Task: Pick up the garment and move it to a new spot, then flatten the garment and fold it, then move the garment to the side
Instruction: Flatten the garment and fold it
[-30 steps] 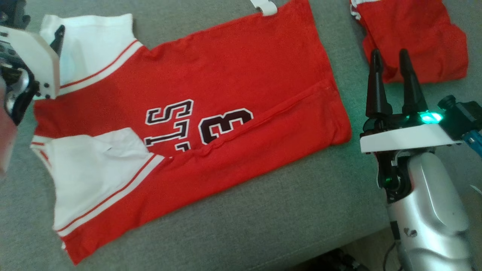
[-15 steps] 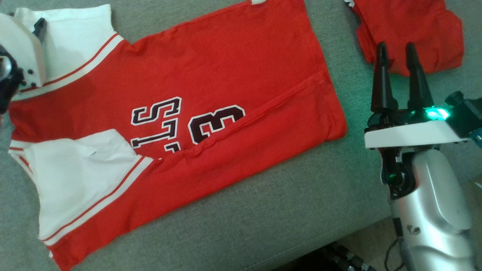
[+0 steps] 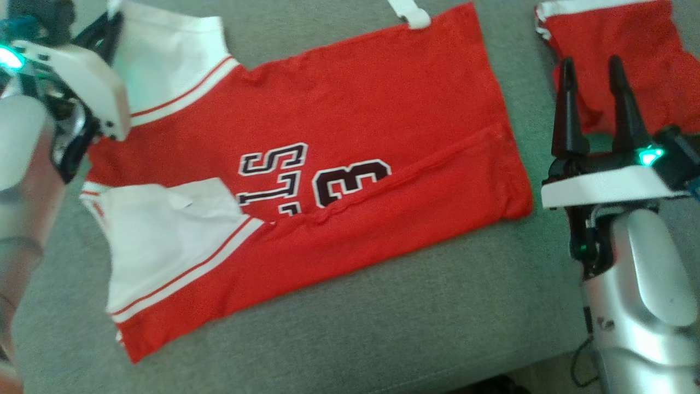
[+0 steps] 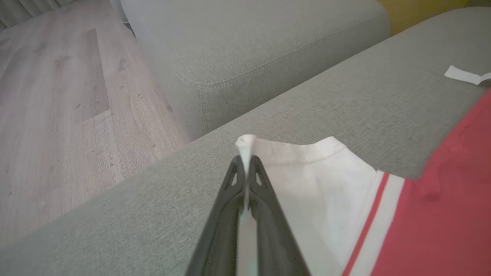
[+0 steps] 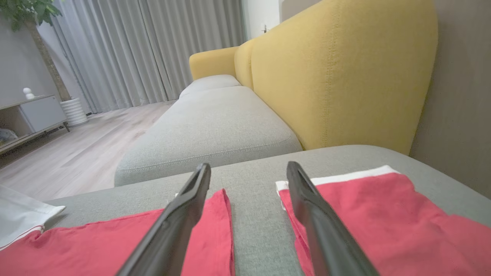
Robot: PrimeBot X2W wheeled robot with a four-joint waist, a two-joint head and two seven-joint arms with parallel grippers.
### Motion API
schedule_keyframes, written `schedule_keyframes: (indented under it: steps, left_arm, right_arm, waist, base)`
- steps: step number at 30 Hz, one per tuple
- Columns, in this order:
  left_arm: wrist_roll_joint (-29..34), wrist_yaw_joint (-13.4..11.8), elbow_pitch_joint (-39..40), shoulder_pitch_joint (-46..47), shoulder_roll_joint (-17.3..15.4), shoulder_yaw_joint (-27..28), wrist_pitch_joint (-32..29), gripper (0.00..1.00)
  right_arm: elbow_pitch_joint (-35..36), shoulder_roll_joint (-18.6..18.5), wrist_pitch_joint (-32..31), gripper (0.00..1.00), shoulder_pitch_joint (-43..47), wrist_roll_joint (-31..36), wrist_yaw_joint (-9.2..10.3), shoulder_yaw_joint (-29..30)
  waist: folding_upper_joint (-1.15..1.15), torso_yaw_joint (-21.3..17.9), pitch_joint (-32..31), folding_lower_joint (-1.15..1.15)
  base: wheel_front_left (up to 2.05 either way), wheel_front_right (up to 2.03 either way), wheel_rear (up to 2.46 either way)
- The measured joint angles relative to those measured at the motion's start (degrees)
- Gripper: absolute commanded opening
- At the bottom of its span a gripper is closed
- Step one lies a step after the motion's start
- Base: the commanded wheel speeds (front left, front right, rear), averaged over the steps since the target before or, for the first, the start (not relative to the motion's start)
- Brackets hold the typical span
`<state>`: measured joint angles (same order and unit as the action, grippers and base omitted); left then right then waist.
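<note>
A: At the fingers (image 4: 230, 199) of the left gripper (image 4: 245, 161): clamped tight together, a pinch of white sleeve (image 4: 307, 180) hem squeezed between, a small tuft poking past the tips. Centre of the left wrist view.

B: And on the right gripper (image 3: 591, 63)?

A: Spread wide, nothing between. Right side of the head view, above the grey cushion (image 3: 383, 323), pointing along the gap beside a second red garment (image 3: 645, 38) at upper right. No contact visible.

B: Whereabouts of the garment (image 3: 355, 109) itself?

A: Across the middle of the head view, flat on the cushion: red body, dark numerals (image 3: 317, 180), white sleeves at left. Lower long edge already turned in along a crease. Pinched sleeve at the upper left corner; other sleeve (image 3: 169, 230) lying over the body at lower left. White strip (image 3: 407, 13) at the top edge, nature unclear.

B: Step in hand, then?

A: Folding, by the look. Flattening judged done, one lengthwise fold in. Grip well placed for carrying the upper sleeve inward.

B: Needs for the next move?

A: Lift only enough to clear the cloth, then draw the sleeve down-frame over the red body, toward the numerals. Keep low, to avoid dragging the whole garment. Right side free for pinning the hem at lower right, if wanted. Move to the side not yet begun.
</note>
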<state>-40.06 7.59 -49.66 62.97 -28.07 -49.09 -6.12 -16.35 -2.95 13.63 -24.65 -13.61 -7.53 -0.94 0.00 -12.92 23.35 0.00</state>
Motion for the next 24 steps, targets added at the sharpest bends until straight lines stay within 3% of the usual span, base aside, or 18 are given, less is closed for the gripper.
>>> schedule_keyframes:
  steps: [4,12,19,24]
  left_arm:
    - [1.1,-0.1,2.3,-0.2,1.3,-1.0,4.8,0.0]
    - [2.4,-2.6,10.2,-3.3,3.0,-2.2,8.8,0.0]
    - [3.2,-5.5,20.7,-7.2,3.0,-3.7,9.0,0.0]
    - [3.8,-6.6,26.9,-7.4,2.9,-4.8,8.1,0.0]
  right_arm:
    - [0.0,-0.7,-3.7,1.0,-2.2,2.7,0.0,1.1]
    - [-3.7,-6.5,-13.5,1.0,-6.6,2.6,0.0,1.5]
    - [-13.8,-12.2,-22.0,1.0,-12.6,2.3,0.0,-0.8]
    - [-21.5,-15.9,-24.3,1.0,-17.3,3.5,0.0,-2.1]
  waist:
    - [0.0,2.8,-1.6,0.0]
    - [0.0,8.6,-3.3,0.0]
    - [0.0,14.0,-3.5,0.0]
    - [0.0,16.7,-1.9,0.0]
  base:
    - [0.0,0.0,0.0]
    - [0.0,0.0,0.0]
    - [0.0,0.0,0.0]
    - [0.0,0.0,0.0]
